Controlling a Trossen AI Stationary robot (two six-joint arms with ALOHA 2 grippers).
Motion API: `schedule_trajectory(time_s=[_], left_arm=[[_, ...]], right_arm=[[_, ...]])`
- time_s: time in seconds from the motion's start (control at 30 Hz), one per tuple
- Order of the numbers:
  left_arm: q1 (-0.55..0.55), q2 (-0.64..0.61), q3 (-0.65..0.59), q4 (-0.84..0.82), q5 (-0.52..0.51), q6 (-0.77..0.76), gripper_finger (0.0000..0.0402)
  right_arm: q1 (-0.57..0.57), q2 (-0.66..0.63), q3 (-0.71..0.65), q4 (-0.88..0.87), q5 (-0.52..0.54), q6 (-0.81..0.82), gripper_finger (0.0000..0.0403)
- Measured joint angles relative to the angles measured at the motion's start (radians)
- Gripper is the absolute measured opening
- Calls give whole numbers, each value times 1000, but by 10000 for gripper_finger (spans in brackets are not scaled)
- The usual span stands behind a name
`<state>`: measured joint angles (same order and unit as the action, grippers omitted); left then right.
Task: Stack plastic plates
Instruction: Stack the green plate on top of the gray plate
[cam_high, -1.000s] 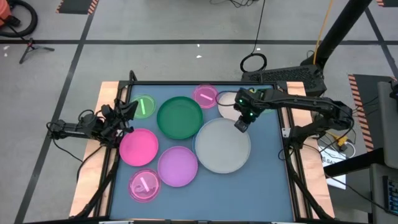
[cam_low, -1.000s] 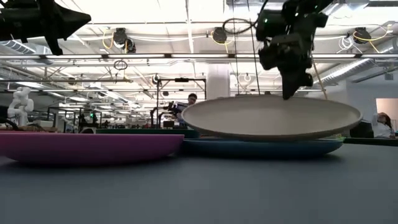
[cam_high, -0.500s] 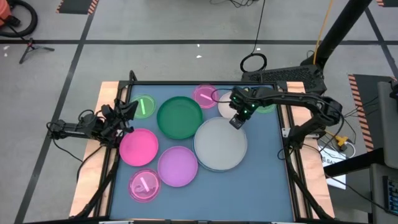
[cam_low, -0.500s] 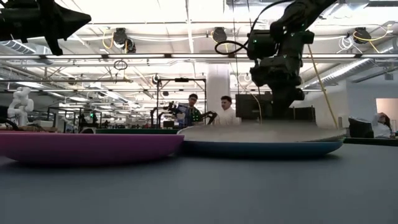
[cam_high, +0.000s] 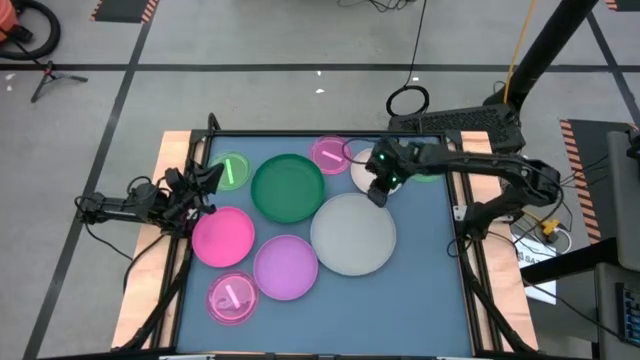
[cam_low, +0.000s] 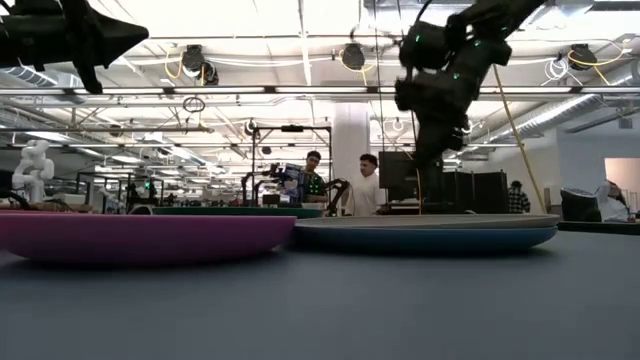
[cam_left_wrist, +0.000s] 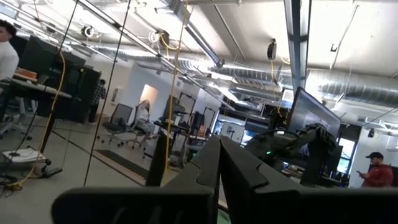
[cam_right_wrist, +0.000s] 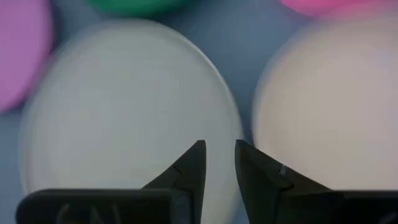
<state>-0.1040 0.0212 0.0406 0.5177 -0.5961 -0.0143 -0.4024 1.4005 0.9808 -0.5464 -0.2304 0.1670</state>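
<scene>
Two plates, white-grey (cam_high: 352, 235) and cream (cam_right_wrist: 323, 106), lie narrowly apart.

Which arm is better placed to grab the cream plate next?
Right. The right gripper hangs open beside the cream plate, while the left gripper waits at the table's left edge.

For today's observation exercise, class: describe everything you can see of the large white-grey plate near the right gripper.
The large white-grey plate is round, shallow and matte, plastic by its look, the biggest plate in view. It lies flat on a blue plate, whose rim shows beneath it in the low view. The lilac plate and the dark green plate lie close beside it. The right gripper hangs above its far edge, fingers slightly apart, holding nothing.
</scene>
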Motion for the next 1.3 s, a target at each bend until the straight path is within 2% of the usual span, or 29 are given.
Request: schedule_trajectory(time_s=[0.2, 0.3, 0.4, 0.47, 0.6, 0.73, 1.0, 1.2, 1.3], left_arm=[[0, 0, 0, -52, 31, -59, 17], [0, 22, 0, -69, 98, -83, 17], [0, 71, 0, -56, 110, -138, 17], [0, 119, 0, -36, 110, -173, 17], [0, 229, 0, -7, 104, -257, 17], [0, 356, 0, 35, 97, -363, 17], [0, 617, 10, 184, 15, -485, 17], [0, 798, 125, 182, 9, -485, 17], [0, 889, 211, 127, 9, -459, 17]], right_arm=[[127, -143, -214, 401, 17, -34, 81], [186, -224, -316, 586, 20, -129, 76], [222, -305, -384, 760, 18, -207, 65], [236, -356, -409, 816, 19, -259, 58], [248, -439, -414, 811, 20, -343, 47], [248, -497, -414, 781, 16, -312, 41], [248, -585, -414, 700, 14, -306, 38], [248, -624, -414, 651, 15, -306, 38], [248, -639, -414, 619, 15, -306, 38]])
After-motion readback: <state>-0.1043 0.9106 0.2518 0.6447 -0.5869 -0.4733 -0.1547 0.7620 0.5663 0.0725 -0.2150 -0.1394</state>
